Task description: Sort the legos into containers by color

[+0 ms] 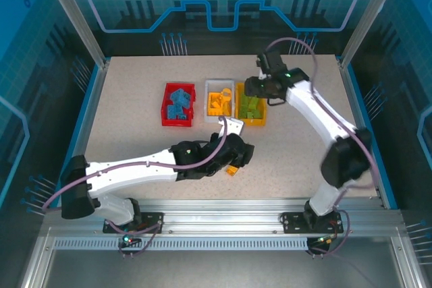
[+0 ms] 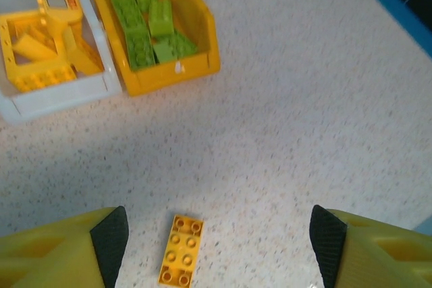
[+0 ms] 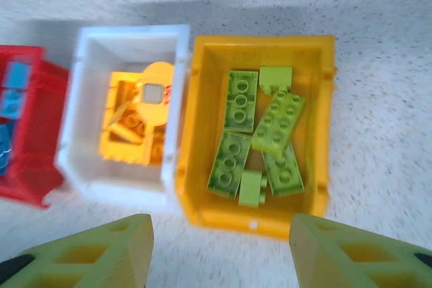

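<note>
While one orange-yellow brick [image 2: 181, 249] lies loose on the table [image 2: 304, 99], treat the sort as nearly done but not complete. You will find this brick flat, studs up, near the front of the table and well apart from the bins. No other loose brick is visible on the table.

Note the left gripper [image 2: 219, 235]: it hangs over the brick with its jaws apart, one finger on each side. The brick sits nearer one finger and touches neither. Nothing is gripped.

Check the containers beyond it:
- The white bin [image 2: 61, 99] holds the orange-yellow pieces.
- The yellow bin [image 2: 175, 75], just beside it, holds the green bricks [image 3: 239, 139].
- The red bin [image 1: 165, 106] holds the blue bricks [image 1: 179, 104].

Note the right gripper [image 3: 221, 234]: it hovers above the near edge of the yellow bin, jaws apart and empty.

The step in hand is most likely the pick of this brick. The next move calls for centring the jaws, lowering and closing, then a carry to the white bin. Watch the brick's slight skew to the jaws; it may turn as the fingers meet it.
</note>
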